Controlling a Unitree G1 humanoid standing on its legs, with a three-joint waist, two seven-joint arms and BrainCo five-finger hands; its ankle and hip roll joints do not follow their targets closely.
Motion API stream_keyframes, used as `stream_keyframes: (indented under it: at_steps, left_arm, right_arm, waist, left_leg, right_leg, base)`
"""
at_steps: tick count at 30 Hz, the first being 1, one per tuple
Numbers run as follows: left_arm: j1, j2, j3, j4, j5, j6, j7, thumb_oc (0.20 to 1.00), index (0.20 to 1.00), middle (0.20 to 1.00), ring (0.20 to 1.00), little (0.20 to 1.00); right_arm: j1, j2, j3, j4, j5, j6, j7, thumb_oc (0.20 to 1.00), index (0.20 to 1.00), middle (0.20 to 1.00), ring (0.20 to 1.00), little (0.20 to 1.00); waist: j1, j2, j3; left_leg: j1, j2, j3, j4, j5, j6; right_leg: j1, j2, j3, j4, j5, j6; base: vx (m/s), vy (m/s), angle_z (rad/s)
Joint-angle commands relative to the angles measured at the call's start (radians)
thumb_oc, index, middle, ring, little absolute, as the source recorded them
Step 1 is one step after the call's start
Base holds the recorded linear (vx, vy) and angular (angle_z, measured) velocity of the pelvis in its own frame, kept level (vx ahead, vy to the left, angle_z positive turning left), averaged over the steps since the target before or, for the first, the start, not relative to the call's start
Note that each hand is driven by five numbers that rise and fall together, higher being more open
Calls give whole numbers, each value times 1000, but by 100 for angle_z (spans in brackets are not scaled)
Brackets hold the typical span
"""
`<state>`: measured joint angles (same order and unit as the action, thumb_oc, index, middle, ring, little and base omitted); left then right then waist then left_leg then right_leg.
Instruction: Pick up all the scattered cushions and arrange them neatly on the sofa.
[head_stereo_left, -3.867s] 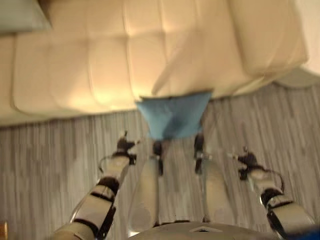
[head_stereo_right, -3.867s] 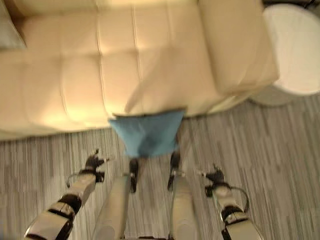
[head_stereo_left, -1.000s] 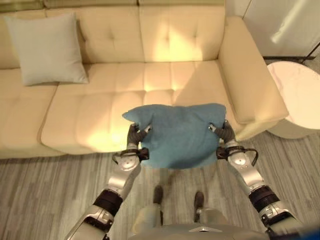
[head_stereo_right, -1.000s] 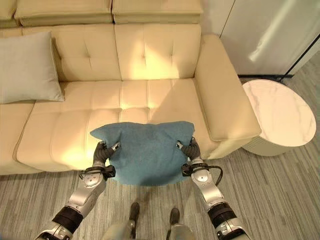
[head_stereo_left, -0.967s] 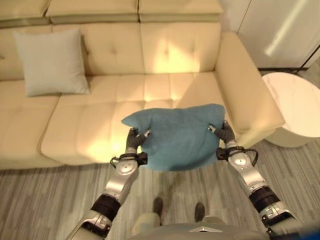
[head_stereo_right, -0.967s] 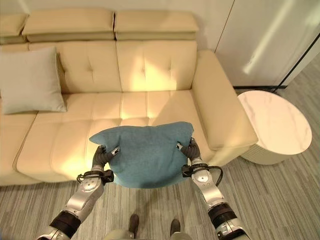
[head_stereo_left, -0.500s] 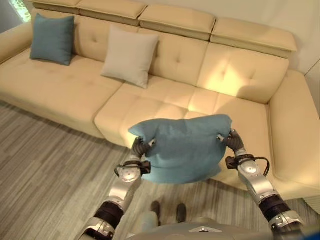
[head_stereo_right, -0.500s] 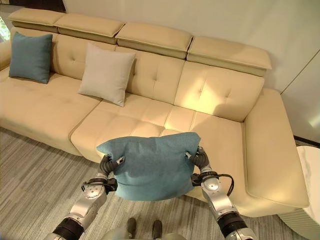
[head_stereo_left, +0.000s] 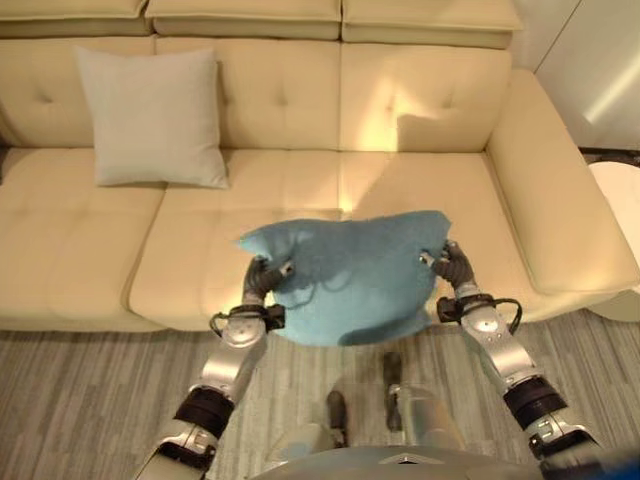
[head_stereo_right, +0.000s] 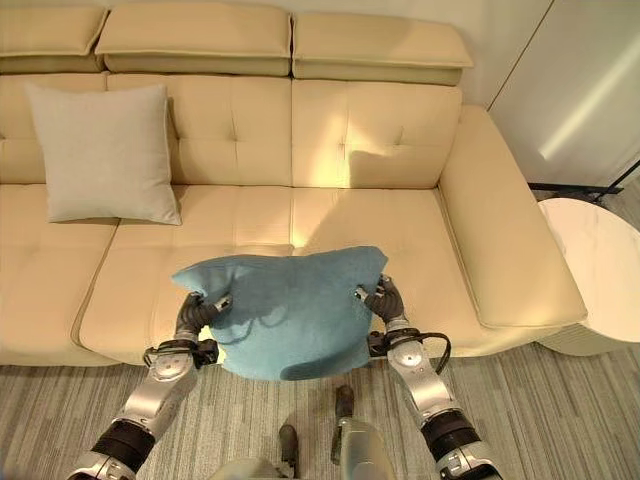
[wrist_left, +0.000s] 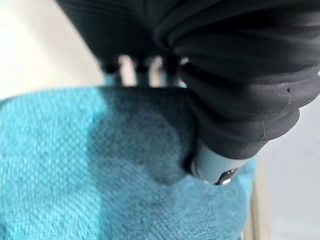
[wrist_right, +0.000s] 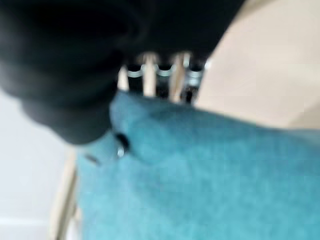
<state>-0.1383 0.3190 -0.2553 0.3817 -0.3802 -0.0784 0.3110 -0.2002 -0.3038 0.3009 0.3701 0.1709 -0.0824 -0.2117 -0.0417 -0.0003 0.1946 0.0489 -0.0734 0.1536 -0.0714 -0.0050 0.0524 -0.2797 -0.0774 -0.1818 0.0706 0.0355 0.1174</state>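
A cream sofa (head_stereo_right: 300, 230) is filling the room ahead, with a grey cushion (head_stereo_right: 103, 154) leaning upright against its back on the left, seemingly already arranged. In front, the left hand (head_stereo_left: 262, 283) is pinching one top corner of the blue cushion (head_stereo_left: 350, 275) and the right hand (head_stereo_left: 453, 272) the other, fingers curled into the fabric, so it is hanging spread and level over the seat's front edge, probably for setting down squarely.

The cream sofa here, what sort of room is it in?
Probably a living room: a long cream tufted sofa with a pale grey square cushion, a round white side table, and grey striped flooring.
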Motion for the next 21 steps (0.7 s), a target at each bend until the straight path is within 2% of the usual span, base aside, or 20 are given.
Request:
stream_keyframes:
  at_steps: [1,2,3,4,5,6,8,9,10,11,12,13,15,19,21]
  left_arm:
    - [-16,-27,-52,-124,22,-95,-32,200,200,200,200,200]
    - [-6,-45,-59,-122,6,-83,-42,200,200,200,200,200]
    - [-18,-52,-70,-115,1,-83,-48,200,200,200,200,200]
    - [-41,-63,-83,-104,-20,-83,-46,200,200,200,200,200]
    - [-48,-63,-89,-108,-19,-81,-45,200,200,200,200,200]
    - [-46,-62,-91,-109,-11,-78,-46,200,200,200,200,200]
    - [-54,-64,-95,-111,-3,-74,-40,200,200,200,200,200]
    - [-53,-64,-90,-121,-6,-75,-36,200,200,200,200,200]
    - [-45,-59,-90,-137,-8,-80,-38,200,200,200,200,200]
    - [-51,-42,-83,-151,5,-77,-31,200,200,200,200,200]
    - [-51,-42,-83,-151,5,-77,-31,200,200,200,200,200]
    - [-75,-22,-83,-156,5,-82,-19,200,200,200,200,200]
    - [-83,-21,-83,-153,7,-84,-17,200,200,200,200,200]
    - [-102,-22,-72,-144,1,-90,-7,200,200,200,200,200]
    - [-94,-25,-69,-145,6,-88,-8,200,200,200,200,200]
  right_arm:
    - [-68,3,-26,-52,-25,-91,5,200,200,200,200,200]
    - [-46,-17,-43,-76,-24,-89,3,200,200,200,200,200]
    - [-35,-27,-59,-85,-13,-91,-6,200,200,200,200,200]
    - [-26,-36,-73,-91,10,-94,-18,200,200,200,200,200]
    - [-25,-37,-77,-89,18,-90,-24,200,200,200,200,200]
    - [-24,-38,-84,-87,20,-90,-23,200,200,200,200,200]
    - [-25,-35,-83,-81,17,-91,-29,200,200,200,200,200]
    - [-26,-32,-85,-73,13,-88,-35,200,200,200,200,200]
    - [-30,-21,-83,-74,4,-86,-32,200,200,200,200,200]
    - [-55,2,-73,-68,-5,-86,-30,200,200,200,200,200]
    - [-55,2,-73,-68,-5,-86,-31,200,200,200,200,200]
    - [-83,14,-59,-62,-11,-87,-34,200,200,200,200,200]
    - [-86,15,-60,-61,-14,-87,-35,200,200,200,200,200]
    - [-107,7,-55,-43,-19,-79,-34,200,200,200,200,200]
    - [-100,5,-57,-44,-21,-80,-31,200,200,200,200,200]
  waist:
    - [-4,-50,-118]
    - [-9,-50,-135]
    - [-17,-53,-130]
    - [-18,-66,-118]
    - [-7,-69,-118]
    - [-5,-60,-125]
    - [5,-51,-123]
    - [16,-46,-112]
    - [14,-33,-123]
    - [22,-32,-115]
    - [24,-32,-115]
    - [22,-29,-101]
    - [21,-29,-102]
    - [24,-32,-110]
    - [20,-39,-113]
  left_leg:
    - [0,52,-57,112,-92,-82]
    - [-1,78,-72,152,-96,-109]
    - [-34,104,-75,237,-75,-136]
    - [-95,132,-79,351,-29,-153]
    - [-128,85,-111,283,-57,-134]
    - [-139,78,-114,181,-26,-126]
    - [-185,66,-122,115,49,-129]
    - [-217,62,-133,114,83,-144]
    - [-165,59,-137,70,67,-123]
    - [-127,50,-119,72,41,-86]
    - [-127,50,-117,72,41,-86]
    - [-118,57,-109,75,32,-72]
    - [-118,56,-111,75,27,-71]
    - [-105,53,-114,75,3,-74]
    - [-101,53,-115,84,-3,-77]
  right_leg:
    - [104,3,75,-30,35,44]
    - [137,20,80,-27,11,21]
    - [164,23,64,-34,1,2]
    - [198,30,45,-50,-12,-22]
    - [219,32,55,-69,-21,-20]
    - [234,42,63,-84,-24,-15]
    - [257,54,75,-89,-35,-17]
    - [271,58,93,-80,-47,-21]
    - [272,50,105,-43,-73,-15]
    - [234,19,120,90,-87,10]
    - [233,19,122,93,-88,10]
    - [166,10,155,202,-66,29]
    - [156,10,172,198,-65,26]
    - [145,-30,183,35,-18,34]
    - [169,-37,194,-2,0,50]
  base:
    - [375,-319,32]
    - [322,-368,67]
    - [314,-490,66]
    - [248,-366,78]
    - [293,-240,61]
    - [267,-51,25]
    - [212,37,-38]
    - [313,175,-31]
    - [421,367,-76]
    - [343,336,-62]
    - [206,282,-86]
    - [30,80,-47]
    - [45,55,-39]
    - [59,-23,-11]
    - [60,-52,3]
